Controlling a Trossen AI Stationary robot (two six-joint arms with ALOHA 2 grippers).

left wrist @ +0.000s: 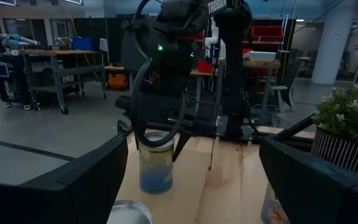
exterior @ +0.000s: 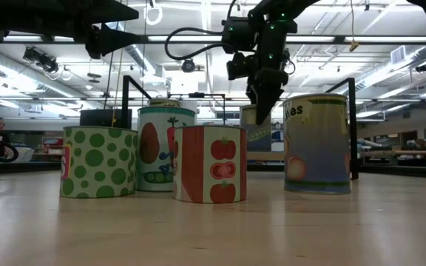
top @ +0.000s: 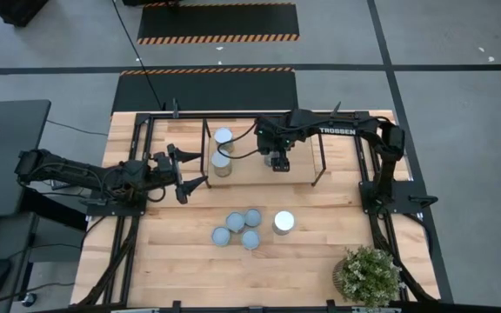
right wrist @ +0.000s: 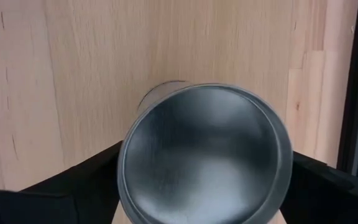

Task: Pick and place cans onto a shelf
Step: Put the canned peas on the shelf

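The shelf [top: 320,165] stands at the table's far middle, a thin dark frame on light wood. Two cans [top: 223,149] stand at its left end. My right gripper [top: 278,162] points down inside the shelf, shut on a silver-topped can [right wrist: 204,162], which also shows in the left wrist view [left wrist: 155,165]. My left gripper [top: 203,169] is open and empty, just left of the shelf. Several cans [top: 237,229] and a wider one [top: 283,223] stand on the table nearer the front. My right gripper pinches the can's upper wall just under its rim [right wrist: 124,163] between its two fingers, one on either side. The fingers come from above, pointing down. The can is upright; its bottom shows to the right of the tomato can in the low view.
A potted plant [top: 368,274] stands at the front right corner. In the low view a green-dotted can [exterior: 98,162], a tomato can [exterior: 209,162] and a tall can [exterior: 316,144] stand in front of the shelf. Black rails [top: 129,226] edge the table.
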